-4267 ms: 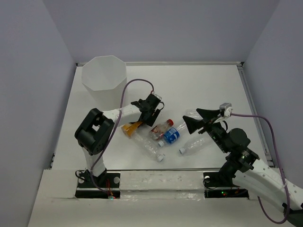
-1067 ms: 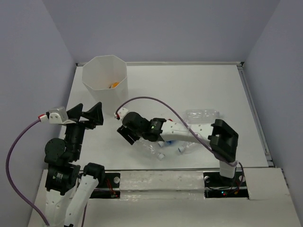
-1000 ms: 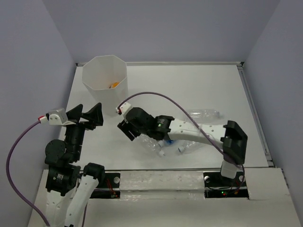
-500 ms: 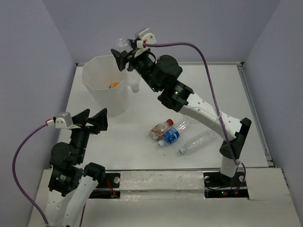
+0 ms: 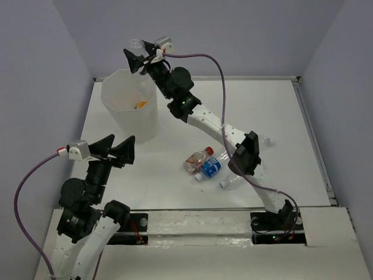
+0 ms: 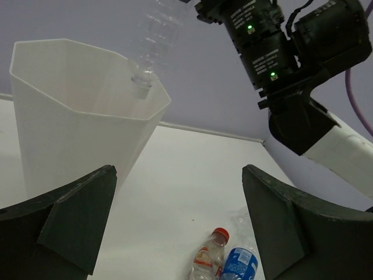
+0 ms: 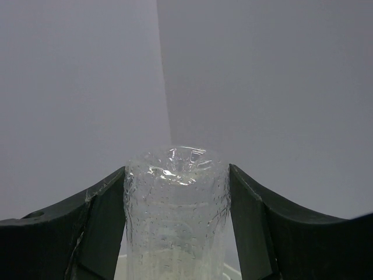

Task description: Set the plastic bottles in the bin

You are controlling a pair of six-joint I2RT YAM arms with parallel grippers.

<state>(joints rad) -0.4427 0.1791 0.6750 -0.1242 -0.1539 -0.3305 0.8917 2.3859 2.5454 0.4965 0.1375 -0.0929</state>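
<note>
The white faceted bin stands at the back left, with an orange bottle lying inside it. High above its rim my right gripper is shut on a clear plastic bottle. In the left wrist view that bottle hangs cap down over the bin's rim. A red-labelled bottle and a blue-labelled bottle lie side by side mid-table. My left gripper hovers open near the front left, holding nothing, and faces the bin and those two bottles.
A clear bottle lies right of the blue-labelled one, partly behind the right arm's forearm. Another clear bottle lies further right. The right arm stretches diagonally across the table from its base to the bin.
The right gripper has lifted the clear bottle from the pile on the table and carried it up and left over the bin. The left arm has risen and moved away to the front left.
</note>
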